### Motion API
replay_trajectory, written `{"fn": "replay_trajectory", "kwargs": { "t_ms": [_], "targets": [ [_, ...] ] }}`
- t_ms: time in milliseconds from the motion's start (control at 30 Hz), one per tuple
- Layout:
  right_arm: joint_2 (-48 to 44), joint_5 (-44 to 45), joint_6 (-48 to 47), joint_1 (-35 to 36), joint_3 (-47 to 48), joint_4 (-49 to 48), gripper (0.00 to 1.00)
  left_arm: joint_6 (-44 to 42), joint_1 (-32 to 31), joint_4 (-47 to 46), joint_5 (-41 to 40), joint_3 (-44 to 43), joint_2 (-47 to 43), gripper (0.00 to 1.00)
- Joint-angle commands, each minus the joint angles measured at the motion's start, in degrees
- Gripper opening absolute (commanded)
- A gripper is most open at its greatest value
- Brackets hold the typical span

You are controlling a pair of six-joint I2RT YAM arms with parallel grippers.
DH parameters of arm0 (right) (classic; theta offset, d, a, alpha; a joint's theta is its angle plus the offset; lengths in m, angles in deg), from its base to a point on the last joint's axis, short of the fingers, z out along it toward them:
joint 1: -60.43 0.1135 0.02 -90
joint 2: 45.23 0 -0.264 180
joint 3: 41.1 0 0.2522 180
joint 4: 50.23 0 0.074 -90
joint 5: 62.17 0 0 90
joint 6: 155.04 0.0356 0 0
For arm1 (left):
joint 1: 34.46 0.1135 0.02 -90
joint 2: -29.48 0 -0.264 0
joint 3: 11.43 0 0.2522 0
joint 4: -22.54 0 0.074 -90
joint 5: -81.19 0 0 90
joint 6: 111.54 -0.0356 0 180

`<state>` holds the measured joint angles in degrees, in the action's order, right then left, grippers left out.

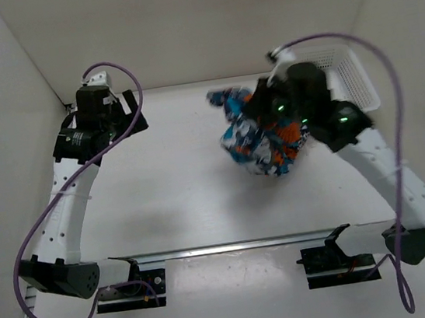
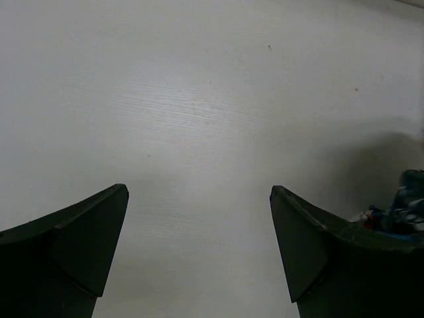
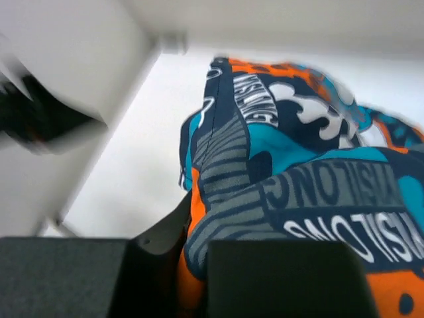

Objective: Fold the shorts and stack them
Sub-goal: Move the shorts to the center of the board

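Shorts (image 1: 261,141) bunched up in the right gripper's (image 1: 268,107) pinch, right of table centre, outside the basket (image 1: 351,70).

The printed cloth hung in a crumpled lump over the white table (image 1: 178,195); whether its lower edge touched the surface could not be told. In the right wrist view a fold of the shorts (image 3: 285,165) ran down between the right gripper's (image 3: 192,265) jaws, which were pressed together on it. The white mesh basket sat in the far right corner, just beyond the lump, its inside mostly hidden behind the right arm. The left gripper (image 1: 128,99) hovered well apart at far left, jaws spread wide (image 2: 199,192) over bare tabletop.
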<state>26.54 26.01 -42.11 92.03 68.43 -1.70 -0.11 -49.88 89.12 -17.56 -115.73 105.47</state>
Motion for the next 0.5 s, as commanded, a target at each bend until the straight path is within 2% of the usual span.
{"fn": "replay_trajectory", "kwargs": {
  "t_ms": [0, 33, 67, 100, 133, 200, 300, 467],
  "targets": [
    [4.8, 1.3, 4.0, 8.1, -14.6, -1.7, 0.11, 0.6, 2.3, 3.8, -1.6, -2.6, -2.6, 1.0],
    [6.4, 1.3, 5.2, 12.5, -19.7, -1.7, 0.18, 0.6, 2.3, 5.0, -1.6, -3.4, -2.6, 1.0],
    [7.2, 1.8, 5.7, 14.7, -21.4, -1.7, 0.34, -0.2, 1.5, 6.2, -1.6, -3.4, -1.8, 1.0],
    [7.2, 5.4, 5.7, 16.7, -22.5, -1.2, 0.68, -0.7, 0.7, 6.9, -1.6, -3.4, -1.8, 1.0],
    [7.7, 8.8, 6.9, 20.0, -23.1, 0.9, 0.8, -1.5, -1.0, 7.6, -0.7, -3.4, -1.1, 1.0],
    [5.5, 13.6, 6.9, 20.7, -23.6, 2.9, 0.99, -1.5, -2.4, 7.6, 3.1, -1.1, -1.1, 1.0],
    [-0.1, 16.2, 6.9, 16.7, -25.5, 5.2, 0.99, -0.1, -5.9, 4.2, 7.2, 5.0, -0.6, 1.0],
    [-8.6, 14.0, 6.9, 2.3, -32.1, 7.0, 0.99, 7.1, -11.1, -3.1, 10.0, 15.4, 2.1, 1.0]
  ]
}}
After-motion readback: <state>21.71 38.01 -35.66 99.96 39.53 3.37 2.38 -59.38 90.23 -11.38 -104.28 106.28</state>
